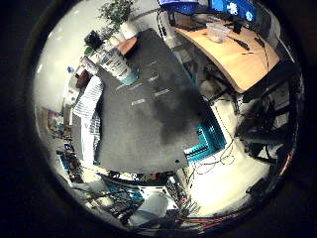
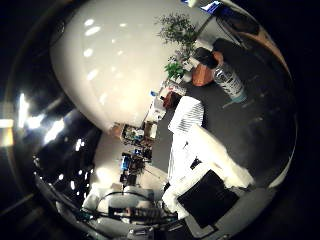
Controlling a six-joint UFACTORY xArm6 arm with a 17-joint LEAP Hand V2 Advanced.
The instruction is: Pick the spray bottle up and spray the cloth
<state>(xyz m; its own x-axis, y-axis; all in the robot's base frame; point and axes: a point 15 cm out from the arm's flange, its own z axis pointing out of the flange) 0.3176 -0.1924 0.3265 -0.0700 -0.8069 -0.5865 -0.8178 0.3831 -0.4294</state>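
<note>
The spray bottle [image 1: 117, 64], pale with a label and a dark spray head, is on the dark grey table [image 1: 149, 109] near one end. It also shows in the right thumb side palm view [image 2: 228, 80]. The white striped cloth [image 1: 89, 107] lies along the table's edge beside the bottle, and it shows in the right thumb side palm view too [image 2: 185, 115]. My hand is high above the table, well away from both.
A brown object [image 1: 127, 45] lies by the bottle. A wooden desk [image 1: 233, 58] with monitors stands beside the table, the table has a teal frame, and potted plants [image 2: 180, 35] stand by the wall.
</note>
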